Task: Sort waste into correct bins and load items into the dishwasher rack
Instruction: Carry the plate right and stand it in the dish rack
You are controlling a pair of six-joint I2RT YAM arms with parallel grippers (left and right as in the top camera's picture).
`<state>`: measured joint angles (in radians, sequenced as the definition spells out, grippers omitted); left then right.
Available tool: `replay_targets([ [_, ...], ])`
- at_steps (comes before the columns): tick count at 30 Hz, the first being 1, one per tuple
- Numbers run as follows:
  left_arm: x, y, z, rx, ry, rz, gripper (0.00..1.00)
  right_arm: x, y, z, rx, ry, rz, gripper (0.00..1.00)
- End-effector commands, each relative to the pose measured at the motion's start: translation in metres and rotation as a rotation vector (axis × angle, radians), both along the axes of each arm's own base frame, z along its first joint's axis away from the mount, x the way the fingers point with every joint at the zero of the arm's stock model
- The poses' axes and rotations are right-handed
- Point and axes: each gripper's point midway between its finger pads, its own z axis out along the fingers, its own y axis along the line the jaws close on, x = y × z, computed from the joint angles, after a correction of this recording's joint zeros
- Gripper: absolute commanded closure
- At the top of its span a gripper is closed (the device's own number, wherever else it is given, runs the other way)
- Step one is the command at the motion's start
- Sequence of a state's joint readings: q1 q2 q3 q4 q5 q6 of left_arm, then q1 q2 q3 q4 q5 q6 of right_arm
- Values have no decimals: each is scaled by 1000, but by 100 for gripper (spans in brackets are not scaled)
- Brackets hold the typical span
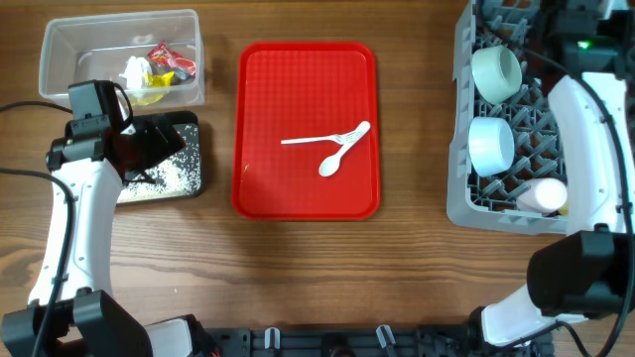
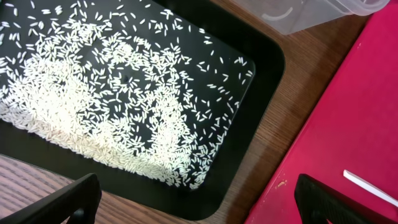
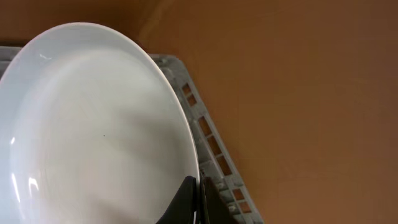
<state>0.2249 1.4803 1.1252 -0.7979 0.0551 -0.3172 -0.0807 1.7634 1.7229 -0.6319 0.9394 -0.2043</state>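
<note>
- The dishwasher rack (image 1: 459,119), on the right of the table, held what looked like a pale yellowish cup (image 1: 496,71), a pale blue bowl (image 1: 490,146) and a white cup (image 1: 544,195), all lying among the pegs.
- Loading the rack seemed to be the step in hand. The right gripper (image 3: 198,193) had its fingers pressed together on the rim of the plate (image 3: 93,124), which was held on edge above a corner of the rack.
- The next move probably called for lowering the plate upright into a free row of pegs, clear of the cups, before letting go.
- The red serving tray (image 1: 268,178), mid-table, carried only the fork (image 1: 313,139) and spoon (image 1: 337,159), crossed and touching, not yet loaded.
- The clear tub (image 1: 60,45), at the far left, contained the red and yellow wrappers (image 1: 169,61) and the tissue (image 1: 134,69).
- The black tray (image 2: 261,81), just in front of the tub, held the rice grains (image 2: 112,99), heaped towards one side and thinner elsewhere.
- The left gripper (image 2: 199,199) hovered over the black tray with its fingers spread wide and nothing between them. It looked free to fetch the cutlery.
</note>
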Motion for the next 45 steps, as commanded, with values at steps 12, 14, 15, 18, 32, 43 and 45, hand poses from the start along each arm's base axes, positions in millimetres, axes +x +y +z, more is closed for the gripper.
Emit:
replay_targets([
  [12, 0, -2, -2, -20, 7, 3, 0, 3, -43, -35, 94, 25, 40, 96],
  [14, 0, -2, -2, -21, 7, 3, 0, 10, -40, -36, 109, 2, 70, 96],
  [15, 0, -2, -2, -21, 7, 3, 0, 14, -38, -36, 114, -6, 90, 96],
  [18, -1, -3, -3, -21, 11, 3, 0, 24, -36, -37, 84, 5, 145, 96],
  [32, -2, -3, -3, -22, 14, 3, 0, 52, -44, -97, 37, 178, 193, 96],
  [43, -1, -2, -3, -21, 10, 3, 0, 57, -42, -137, 101, 191, 159, 45],
  [45, -1, -2, -3, -20, 10, 3, 0, 57, -41, -136, 116, 160, 143, 20],
])
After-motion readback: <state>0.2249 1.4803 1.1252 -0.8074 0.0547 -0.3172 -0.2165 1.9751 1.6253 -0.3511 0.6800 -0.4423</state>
